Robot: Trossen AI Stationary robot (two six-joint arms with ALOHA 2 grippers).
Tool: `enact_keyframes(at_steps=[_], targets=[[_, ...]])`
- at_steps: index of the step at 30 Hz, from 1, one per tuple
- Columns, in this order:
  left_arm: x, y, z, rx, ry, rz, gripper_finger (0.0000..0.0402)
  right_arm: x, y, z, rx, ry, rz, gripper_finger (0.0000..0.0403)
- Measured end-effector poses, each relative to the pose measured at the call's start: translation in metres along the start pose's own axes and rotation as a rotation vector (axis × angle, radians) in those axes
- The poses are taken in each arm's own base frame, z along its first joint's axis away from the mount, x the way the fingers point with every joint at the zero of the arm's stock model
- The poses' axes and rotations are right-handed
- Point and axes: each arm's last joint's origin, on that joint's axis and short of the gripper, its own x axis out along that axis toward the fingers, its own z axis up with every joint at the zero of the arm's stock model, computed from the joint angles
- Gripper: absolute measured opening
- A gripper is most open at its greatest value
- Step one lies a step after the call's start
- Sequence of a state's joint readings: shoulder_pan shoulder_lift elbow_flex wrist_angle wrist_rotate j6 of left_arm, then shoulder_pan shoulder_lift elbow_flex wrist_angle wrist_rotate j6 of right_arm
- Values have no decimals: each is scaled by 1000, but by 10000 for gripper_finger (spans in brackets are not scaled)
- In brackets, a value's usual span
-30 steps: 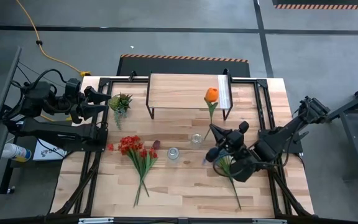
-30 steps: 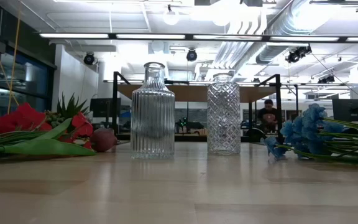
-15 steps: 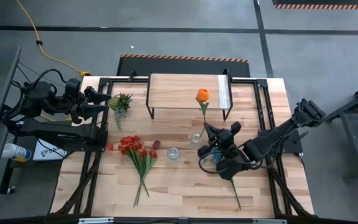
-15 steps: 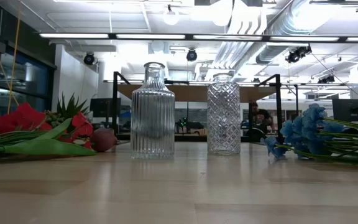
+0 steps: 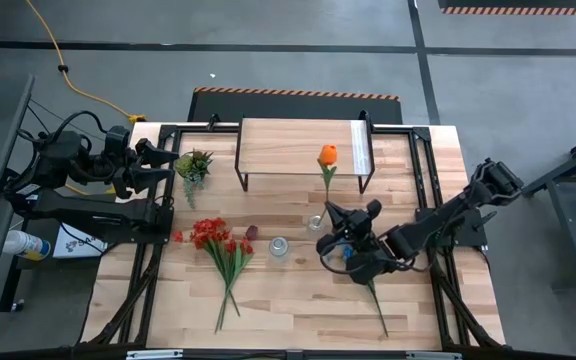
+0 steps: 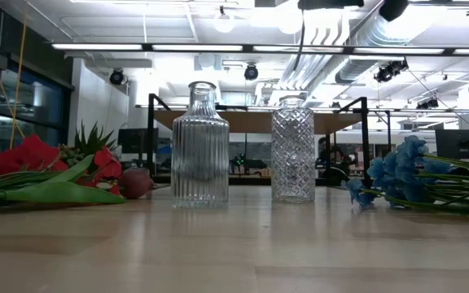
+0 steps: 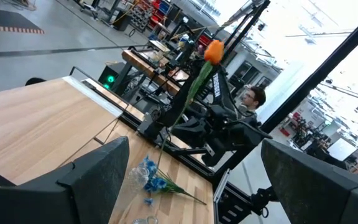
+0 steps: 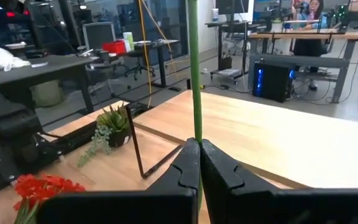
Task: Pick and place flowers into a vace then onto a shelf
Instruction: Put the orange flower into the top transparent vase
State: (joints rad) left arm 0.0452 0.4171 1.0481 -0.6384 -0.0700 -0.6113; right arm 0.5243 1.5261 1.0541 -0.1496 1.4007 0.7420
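My right gripper [image 5: 331, 222] is shut on the orange tulip [image 5: 326, 154], right beside the clear cut-glass vase [image 5: 315, 222]. A second, ribbed glass vase [image 5: 279, 246] stands to that vase's left. The red bunch [image 5: 213, 236] and the maroon tulip [image 5: 251, 232] lie flat on the table. The blue bunch [image 5: 353, 256] lies partly under my right arm. The shelf [image 5: 303, 150] stands at the far middle. My left gripper [image 5: 173, 160] waits open at the far left, touching nothing. My right gripper pinches the tulip's green stem [image 8: 195, 134] between its two fingers [image 8: 185, 165], on the stem's lower part. The fingers come about level from the table's right and lie across the stem. The tulip is lifted clear, bloom [image 7: 213, 51] uppermost, slanting toward the shelf.
A small green leafy tuft [image 5: 193, 164] sits by my left gripper. In the low view both vases [image 6: 200, 145] [image 6: 293, 149] stand upright mid-table, between the red blooms [image 6: 23, 159] and the blue blooms [image 6: 405, 172]. A person sits beyond the table.
My right gripper has gone down and toward the table's left, carrying the orange tulip closer to the cut-glass vase. The tulip stays bloom up in the same hold. Dark parts of the arm have come into the top of the low view.
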Motion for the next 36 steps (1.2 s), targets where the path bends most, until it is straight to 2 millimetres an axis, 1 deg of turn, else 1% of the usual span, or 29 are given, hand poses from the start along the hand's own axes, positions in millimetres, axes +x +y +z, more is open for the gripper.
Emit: enact_keyframes(at_steps=[11, 24, 28, 36], targets=[[0, 0, 0, 0, 0, 0, 399, 13, -3, -2, -49, 48, 12, 0], [0, 0, 0, 0, -2, 2, 399, 13, -5, -7, -72, 70, 13, 0], [0, 0, 0, 0, -2, 2, 399, 16, -5, -8, -77, 78, 10, 0], [0, 0, 0, 0, -1, 2, 399, 23, -2, -19, -105, 100, 7, 0]])
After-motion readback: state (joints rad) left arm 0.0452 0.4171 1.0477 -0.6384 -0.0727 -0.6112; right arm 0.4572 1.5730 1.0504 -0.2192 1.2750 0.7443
